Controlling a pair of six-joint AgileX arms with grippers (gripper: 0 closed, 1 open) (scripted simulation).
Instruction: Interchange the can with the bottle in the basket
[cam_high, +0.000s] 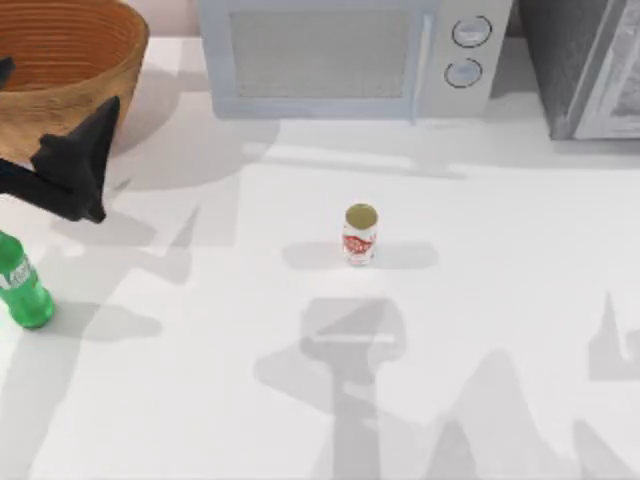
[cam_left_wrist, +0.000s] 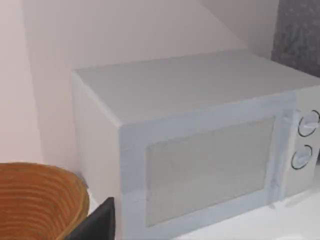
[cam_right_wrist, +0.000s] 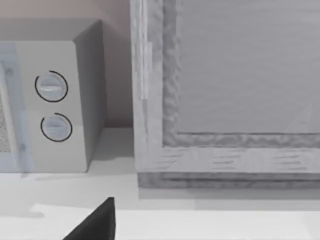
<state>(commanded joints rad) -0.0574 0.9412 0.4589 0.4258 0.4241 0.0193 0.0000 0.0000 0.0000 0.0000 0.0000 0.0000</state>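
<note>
Left pincer (cam_high: 85, 165) hovers empty beside basket (cam_high: 70, 60).

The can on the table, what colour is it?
White with red markings and a gold-toned top; the can shows best in the top view.

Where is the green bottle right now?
In the top view, the bottle stands on the table at its far left edge, outside the basket, below the left hand and left of the can.

The basket (cam_high: 70, 60) is cut by the top view's upper-left corner, the bottle (cam_high: 22, 285) by its left edge — and the left gripper (cam_high: 75, 160) hides part of the basket's rim.
</note>
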